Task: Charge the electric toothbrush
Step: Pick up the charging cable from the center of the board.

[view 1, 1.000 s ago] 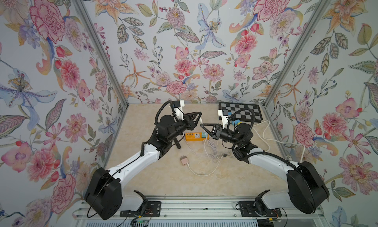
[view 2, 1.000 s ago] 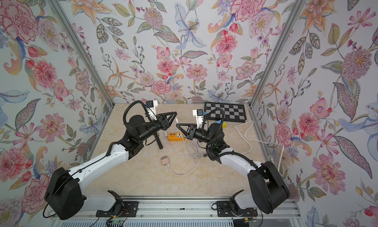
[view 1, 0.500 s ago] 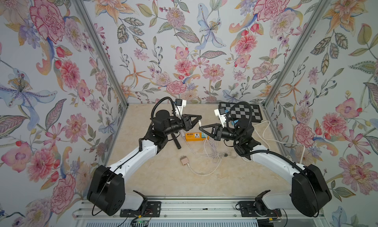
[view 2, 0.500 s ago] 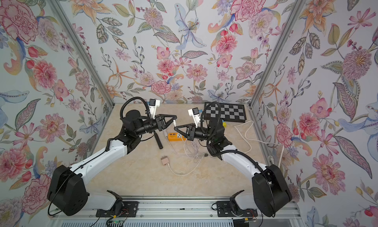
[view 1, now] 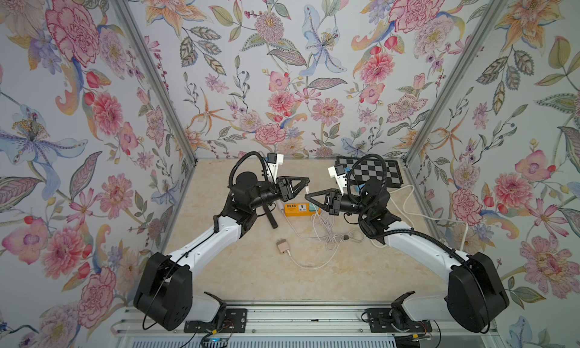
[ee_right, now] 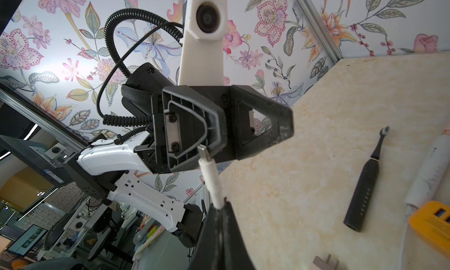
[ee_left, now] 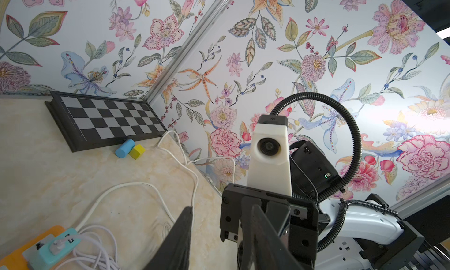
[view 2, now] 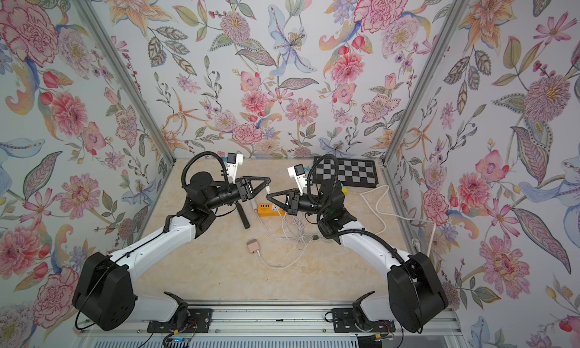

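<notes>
Handover of the charging plug looked to be the step in hand. The right claw (view 1: 309, 195) was clamped tight on the white cable plug (ee_right: 209, 178), whose metal tip stuck out past the fingertips and pointed at the left claw (view 1: 306, 182). The two claws hung almost tip to tip in the air above the tabletop (view 1: 238, 277).

The left claw's jaws stood partly parted and empty. In the right wrist view the plug's tip sat right at the edge of one finger, but whether it touched could not be told.

The electric toothbrush (ee_right: 362, 186) lay flat and untouched on the tabletop, just left of the orange power strip (view 1: 298, 209) and beneath the left arm, its thick base end toward the near side.

The next move probably called for the left claw to close squarely on the plug's white sleeve before the right let go. Someone would then have to steady the toothbrush so the plug could go into its base.
</notes>
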Available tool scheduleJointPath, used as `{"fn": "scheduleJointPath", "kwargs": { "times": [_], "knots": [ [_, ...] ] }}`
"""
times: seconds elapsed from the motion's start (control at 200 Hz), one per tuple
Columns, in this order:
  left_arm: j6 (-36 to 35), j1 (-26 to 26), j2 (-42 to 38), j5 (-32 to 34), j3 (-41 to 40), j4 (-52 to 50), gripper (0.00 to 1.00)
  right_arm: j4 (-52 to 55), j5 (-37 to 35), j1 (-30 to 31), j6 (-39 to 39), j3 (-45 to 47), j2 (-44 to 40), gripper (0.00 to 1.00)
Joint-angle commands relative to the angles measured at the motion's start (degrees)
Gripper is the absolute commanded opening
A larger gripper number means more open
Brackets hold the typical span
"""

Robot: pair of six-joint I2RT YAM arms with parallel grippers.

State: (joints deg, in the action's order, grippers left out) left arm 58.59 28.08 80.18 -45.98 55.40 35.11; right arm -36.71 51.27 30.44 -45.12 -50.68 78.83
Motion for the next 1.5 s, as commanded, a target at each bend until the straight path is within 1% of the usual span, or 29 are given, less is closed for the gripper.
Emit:
{"fn": "scheduleJointPath", "kwargs": {
  "times": [0.0,0.18,0.335,0.425,0.475,0.62,0.686,0.736,0.791,0.881,0.996,1.061,1.101,1.146,1.176,1.256,1.306,1.346,1.411,1.496],
  "knots": [
    [2.4,0.2,-3.0,-4.0,-1.1,5.9,0.42,1.9,-1.3,-0.5,0.7,-1.9,-0.4,0.00],
    [3.3,0.1,-4.0,-4.5,-1.9,7.2,0.42,4.5,-1.5,-0.4,2.3,-2.9,-0.4,0.00],
    [6.0,0.2,-3.9,-5.2,-3.5,11.2,0.44,4.9,-1.6,-0.1,2.6,-3.0,-0.3,0.00],
    [8.6,0.2,-3.5,-5.9,-4.7,15.3,0.45,5.2,-1.6,0.0,2.8,-3.3,-0.2,0.00],
    [8.1,0.1,-3.3,-5.6,-4.7,14.4,0.44,5.4,-1.6,0.0,2.8,-3.4,-0.2,0.00],
    [2.6,0.2,-3.7,-3.3,-4.3,5.7,0.37,6.0,-1.9,0.1,3.0,-3.9,-0.8,0.00],
    [-1.1,0.2,-3.8,-1.4,-3.0,-0.9,0.36,6.4,-2.0,0.1,3.4,-4.2,-1.0,0.00],
    [-3.1,0.2,-3.9,-0.2,-2.3,-3.9,0.36,6.7,-2.0,0.2,3.5,-4.3,-1.0,0.00],
    [-3.3,0.2,-4.0,-0.1,-2.2,-3.9,0.32,7.0,-2.0,0.3,3.5,-4.5,-0.8,0.00],
    [-2.4,0.2,-3.9,-0.6,-2.2,-2.3,0.22,7.0,-2.0,0.4,3.6,-4.6,-0.5,0.00],
    [-0.8,0.2,-3.9,-0.6,-2.5,0.1,0.16,7.0,-2.0,0.6,3.8,-4.6,-0.3,0.00],
    [0.7,0.2,-3.7,-0.8,-2.9,2.4,0.17,7.0,-1.7,0.6,3.8,-4.7,-0.3,0.00],
    [2.1,0.1,-3.6,-1.1,-3.2,4.3,0.24,7.2,-1.6,0.7,4.0,-4.8,-0.3,0.00],
    [3.9,0.2,-3.2,-1.5,-3.5,6.7,0.36,7.5,-1.6,0.7,4.2,-4.8,-0.3,0.00],
    [4.9,0.2,-3.0,-1.7,-3.6,7.9,0.38,7.6,-1.6,0.7,4.3,-4.8,-0.3,0.00],
    [6.1,0.2,-2.4,-2.0,-3.5,9.5,0.37,7.6,-1.5,0.7,4.3,-4.8,-0.3,0.00],
    [6.0,0.2,-2.3,-2.0,-3.4,9.5,0.31,7.8,-1.5,0.7,4.4,-4.8,-0.3,0.00],
    [6.0,0.2,-2.2,-2.1,-3.3,9.4,0.28,7.9,-1.6,0.7,4.4,-4.7,-0.3,0.00],
    [5.7,0.2,-2.1,-2.2,-3.5,8.9,0.27,7.9,-1.9,0.7,4.5,-4.6,-0.6,0.00],
    [4.0,0.3,-2.1,-2.0,-3.2,6.2,0.27,8.2,-2.0,0.7,4.5,-4.7,-0.7,0.00]
  ]
}}
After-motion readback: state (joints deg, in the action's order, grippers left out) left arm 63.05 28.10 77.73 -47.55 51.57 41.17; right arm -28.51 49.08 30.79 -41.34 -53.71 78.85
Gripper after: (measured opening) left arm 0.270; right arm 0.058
